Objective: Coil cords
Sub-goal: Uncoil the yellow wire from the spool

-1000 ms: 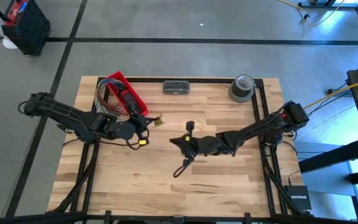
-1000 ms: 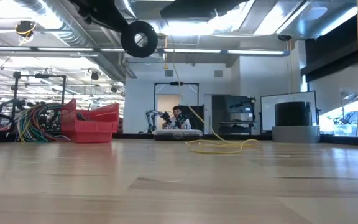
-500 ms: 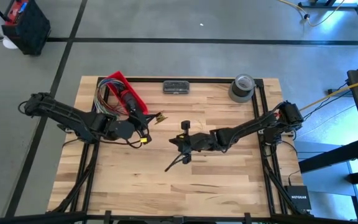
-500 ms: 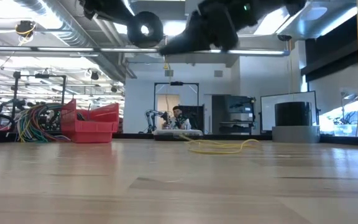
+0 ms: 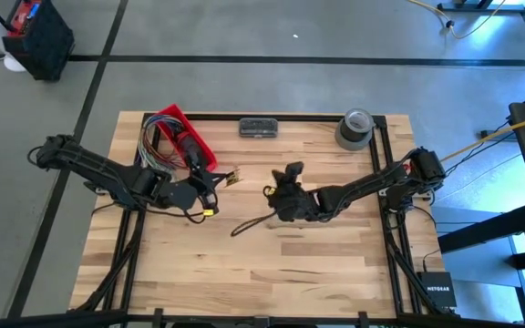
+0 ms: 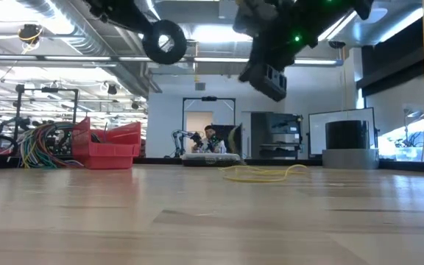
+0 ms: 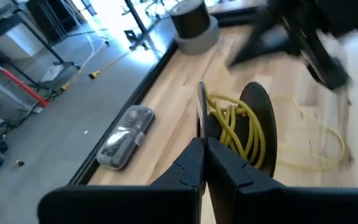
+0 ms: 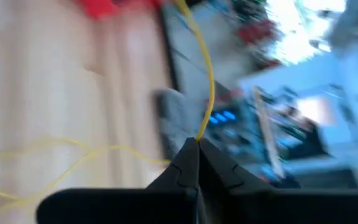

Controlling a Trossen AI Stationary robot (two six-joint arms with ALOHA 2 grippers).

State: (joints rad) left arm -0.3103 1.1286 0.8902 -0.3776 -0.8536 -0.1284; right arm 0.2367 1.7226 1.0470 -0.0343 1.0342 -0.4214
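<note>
Pale butcher-block wood forms the table [image 5: 244, 264], framed in black rail and standing on a grey concrete floor crossed by dark lines; the low view looks across the boards into a bright workshop with ceiling ducts, racks and a distant doorway. Along the far edge sit a red bin [image 5: 182, 135] beside a bundle of multicoloured wires [image 5: 153, 141], a small grey case [image 5: 258, 128] and a roll of grey tape [image 5: 355, 128].

At mid-table the left gripper [image 7: 202, 146], raised above the wood, is clenched on a dark spool [image 7: 253, 134] wound with the cords [image 7: 238, 127]. Loose yellow cord also lies on the table beyond the spool, in a slack loop [image 7: 316, 146].

Near the table's centre the right gripper [image 8: 194, 146] is pinched tight on a single strand of the cord, which curves out from the fingertips toward the far edge of the table. More cord trails in limp curves [image 8: 73, 158] on the wood below. In the low view a tangle of yellow cord [image 6: 263, 174] rests flat on the table toward its far side
</note>
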